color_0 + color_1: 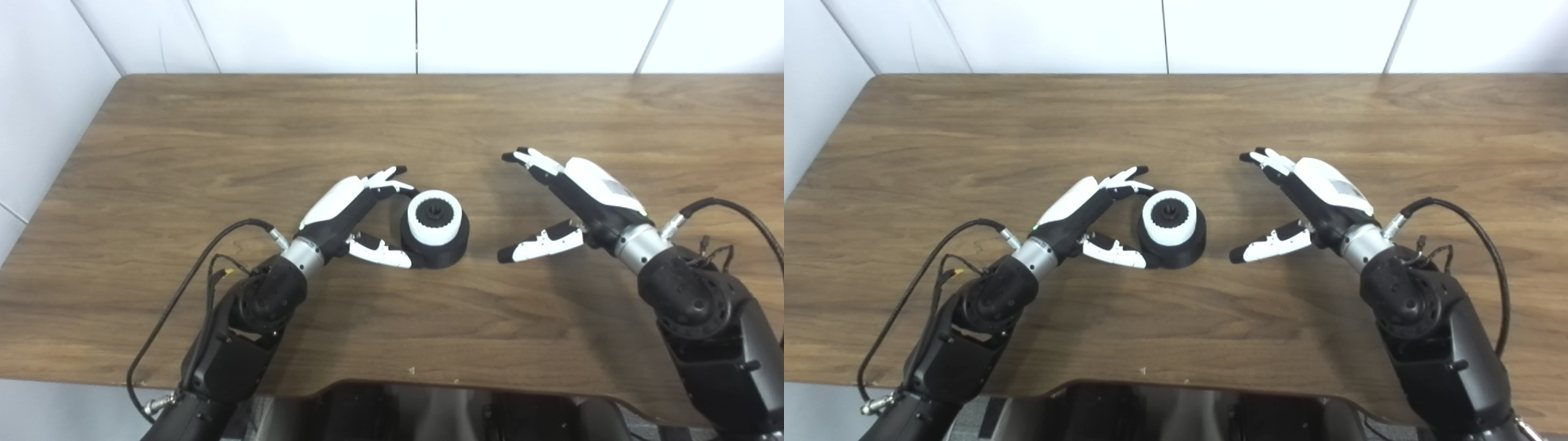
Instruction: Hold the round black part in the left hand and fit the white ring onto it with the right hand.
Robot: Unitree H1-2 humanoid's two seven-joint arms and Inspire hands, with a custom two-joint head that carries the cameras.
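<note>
- White ring (pixel 435 217) already sits on the round black part (pixel 450 245), at frame centre on the wooden table (pixel 184 122).
- Left hand (pixel 352 214) cups the part's left side, fingers and thumb apart around it, seemingly touching.
- Right hand (pixel 566 202), spread and empty, stands farther right.

Bare table (pixel 429 116) lies open beyond and to the right of the black part (pixel 436 242), between it and the spread right hand (pixel 569 202), while the left hand (pixel 352 214) blocks its left side.
</note>
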